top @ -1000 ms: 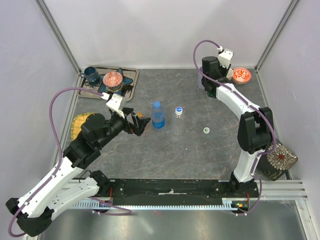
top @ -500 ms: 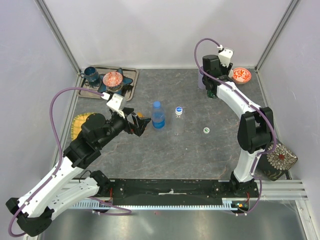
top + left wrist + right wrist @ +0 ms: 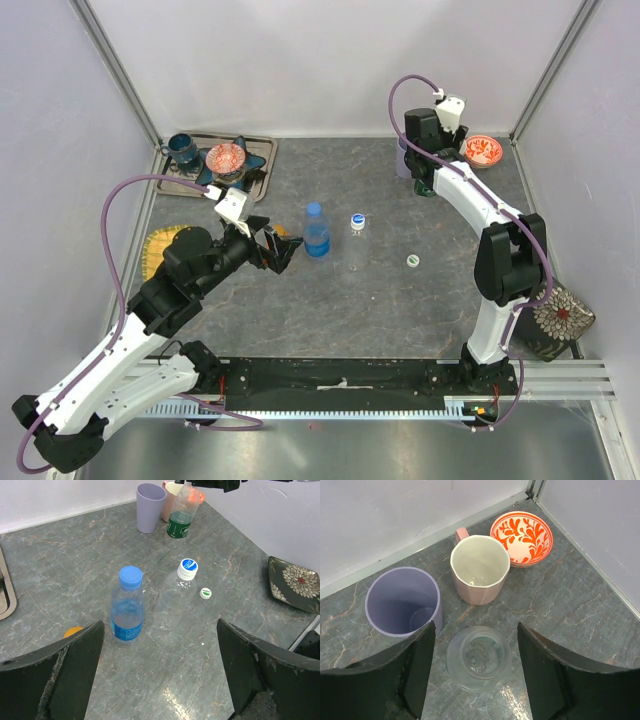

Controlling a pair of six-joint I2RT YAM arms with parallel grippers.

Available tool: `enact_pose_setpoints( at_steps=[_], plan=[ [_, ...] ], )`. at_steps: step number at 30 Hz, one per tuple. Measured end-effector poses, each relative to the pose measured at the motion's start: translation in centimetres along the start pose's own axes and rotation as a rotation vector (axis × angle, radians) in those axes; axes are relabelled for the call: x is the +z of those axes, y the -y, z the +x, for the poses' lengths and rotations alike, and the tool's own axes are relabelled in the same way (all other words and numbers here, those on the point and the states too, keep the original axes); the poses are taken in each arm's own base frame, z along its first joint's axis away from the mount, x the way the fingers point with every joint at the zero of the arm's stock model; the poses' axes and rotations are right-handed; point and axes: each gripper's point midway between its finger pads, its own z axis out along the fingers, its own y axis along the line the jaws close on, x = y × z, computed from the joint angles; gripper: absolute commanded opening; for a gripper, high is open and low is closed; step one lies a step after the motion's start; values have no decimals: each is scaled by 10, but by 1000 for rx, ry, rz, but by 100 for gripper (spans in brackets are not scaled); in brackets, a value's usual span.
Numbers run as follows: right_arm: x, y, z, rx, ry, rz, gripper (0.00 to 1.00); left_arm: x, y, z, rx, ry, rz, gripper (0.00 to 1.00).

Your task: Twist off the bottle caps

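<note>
A blue-tinted bottle (image 3: 316,232) (image 3: 128,607) with a blue cap stands mid-table. To its right stands a clear bottle (image 3: 357,243) (image 3: 174,600), capped white and blue. A loose green-and-white cap (image 3: 411,261) (image 3: 205,593) lies further right. My left gripper (image 3: 280,248) (image 3: 160,626) is open just short of these two bottles, holding nothing. A bit of orange (image 3: 74,631) shows beside its left finger. At the back right, my right gripper (image 3: 443,147) (image 3: 475,626) hangs open over an uncapped clear bottle (image 3: 479,657) (image 3: 181,515) with a green label. Its fingers stand clear of both sides.
A lilac cup (image 3: 402,602), a beige mug (image 3: 480,575) and an orange-patterned bowl (image 3: 521,537) crowd the back right corner by the walls. A tray (image 3: 260,172) with crockery sits back left. A dark flowered dish (image 3: 560,320) lies at the right edge.
My right gripper's jaws have spread apart, letting go of the uncapped bottle, which stays upright. The left arm has not moved.
</note>
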Motion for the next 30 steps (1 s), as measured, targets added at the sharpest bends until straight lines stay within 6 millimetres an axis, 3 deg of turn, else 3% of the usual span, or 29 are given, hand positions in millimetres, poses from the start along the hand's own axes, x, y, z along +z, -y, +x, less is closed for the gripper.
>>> enact_pose_setpoints(
  at_steps=[17, 21, 24, 27, 30],
  plan=[
    [-7, -8, 2, 10, -40, -65, 88, 0, 1, 0, 0, -1, 3, 99],
    [-20, -12, -28, 59, -28, -102, 89, 0, 1, 0, 0, -2, 5, 99],
    [-42, -5, -61, 118, 2, -136, 89, 0, 1, 1, -1, -3, 6, 99],
    [-73, 7, -94, 183, 37, -186, 87, 1, 1, 1, -1, -6, 5, 99],
    [-119, 15, -127, 260, 86, -325, 86, 2, 0, 2, -2, -8, -3, 100]
  ],
)
